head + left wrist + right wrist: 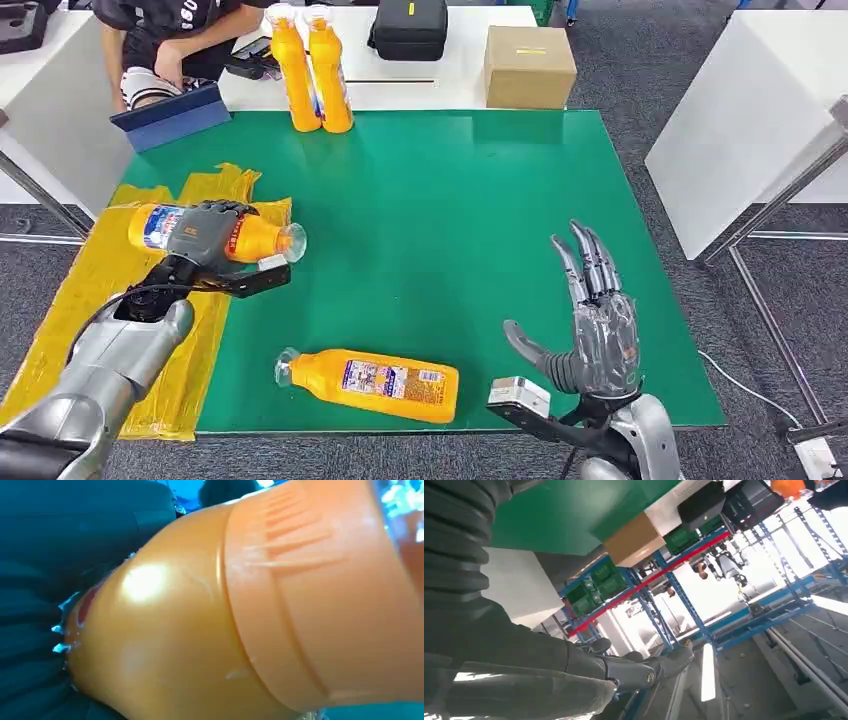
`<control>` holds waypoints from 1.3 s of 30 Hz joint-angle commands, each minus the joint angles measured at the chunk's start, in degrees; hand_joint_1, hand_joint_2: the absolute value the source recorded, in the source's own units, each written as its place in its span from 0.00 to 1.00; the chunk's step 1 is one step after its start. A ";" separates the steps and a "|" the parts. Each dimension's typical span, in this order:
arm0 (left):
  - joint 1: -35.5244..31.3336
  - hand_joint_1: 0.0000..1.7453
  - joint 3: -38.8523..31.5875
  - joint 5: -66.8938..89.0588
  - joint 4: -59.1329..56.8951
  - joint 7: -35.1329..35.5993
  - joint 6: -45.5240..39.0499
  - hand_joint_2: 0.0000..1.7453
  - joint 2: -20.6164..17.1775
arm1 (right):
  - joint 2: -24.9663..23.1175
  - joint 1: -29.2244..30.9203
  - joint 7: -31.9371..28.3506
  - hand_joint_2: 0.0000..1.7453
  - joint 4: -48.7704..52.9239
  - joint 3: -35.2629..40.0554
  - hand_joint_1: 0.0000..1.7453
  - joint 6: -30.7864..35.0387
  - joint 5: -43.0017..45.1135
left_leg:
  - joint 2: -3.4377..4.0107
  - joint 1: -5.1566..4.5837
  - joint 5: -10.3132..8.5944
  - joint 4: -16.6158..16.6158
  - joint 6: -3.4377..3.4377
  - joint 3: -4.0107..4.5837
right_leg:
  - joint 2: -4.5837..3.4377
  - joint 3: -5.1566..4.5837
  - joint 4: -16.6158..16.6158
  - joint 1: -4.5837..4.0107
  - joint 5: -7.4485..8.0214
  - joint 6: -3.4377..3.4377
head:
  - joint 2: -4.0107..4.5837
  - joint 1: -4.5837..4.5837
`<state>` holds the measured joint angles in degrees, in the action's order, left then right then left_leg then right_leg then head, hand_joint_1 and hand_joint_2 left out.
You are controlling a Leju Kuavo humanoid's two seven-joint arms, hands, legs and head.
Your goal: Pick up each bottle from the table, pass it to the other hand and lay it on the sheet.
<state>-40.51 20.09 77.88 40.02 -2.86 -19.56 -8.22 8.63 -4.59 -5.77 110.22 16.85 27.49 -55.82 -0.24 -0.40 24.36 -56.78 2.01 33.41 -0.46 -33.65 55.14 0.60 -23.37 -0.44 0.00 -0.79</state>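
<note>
My left hand (205,232) grips an orange bottle (255,239) on its side, above the edge where the yellow sheet (120,290) meets the green mat (450,230). Up close in the left wrist view, the bottle's orange body (240,625) is right against the camera. A second orange bottle (372,384) lies flat on the mat near the front edge. Two more orange bottles (310,70) stand upright at the mat's far edge. My right hand (595,320) is raised over the mat's front right, fingers spread, holding nothing; the right wrist view shows its fingers (644,667).
A cardboard box (528,66) and a black case (408,28) sit on the white table behind the mat. A person (165,40) sits at the far left by a blue board (172,116). A white table (750,110) stands to the right.
</note>
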 commanded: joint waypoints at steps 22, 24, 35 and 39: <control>13.76 1.00 -5.65 -5.60 6.33 -0.62 -2.18 1.00 0.52 | -2.28 1.41 -0.57 1.00 -3.46 -2.45 0.00 -2.45 0.59 | 0.02 0.01 0.07 0.04 -0.13 -0.20 | 0.00 0.18 -0.05 -0.01 -0.06 0.03 | 0.00 0.00; 14.63 1.00 -6.18 -5.57 6.86 -0.22 -2.31 1.00 0.44 | -1.83 1.06 -0.92 1.00 -3.56 -2.38 0.00 -2.23 0.91 | 0.07 0.03 0.10 0.07 -0.16 -0.28 | -0.05 0.25 -0.09 -0.03 -0.06 0.04 | 0.00 0.00; 15.30 1.00 -7.82 -3.57 6.60 1.77 -2.79 1.00 0.50 | -1.58 2.13 -1.27 1.00 -4.38 -1.64 0.00 -2.51 1.63 | 0.05 0.04 0.10 0.06 -0.17 -0.37 | -0.03 0.26 -0.08 -0.01 -0.07 0.06 | 0.00 0.00; 15.57 1.00 -8.29 -3.07 5.96 2.03 -2.73 1.00 0.65 | -1.72 2.66 -1.31 1.00 -4.95 -1.19 0.00 -2.67 1.64 | 0.10 0.04 0.07 0.07 -0.13 -0.32 | -0.08 0.17 -0.07 0.03 -0.02 0.04 | 0.00 0.00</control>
<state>-25.31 14.10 74.07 47.65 -1.59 -22.47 -8.09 6.78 -4.34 -6.88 109.09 15.61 25.40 -54.47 -0.24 -0.37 24.39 -56.76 1.99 33.26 -0.48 -33.62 55.13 0.65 -23.38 -0.43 0.00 -0.79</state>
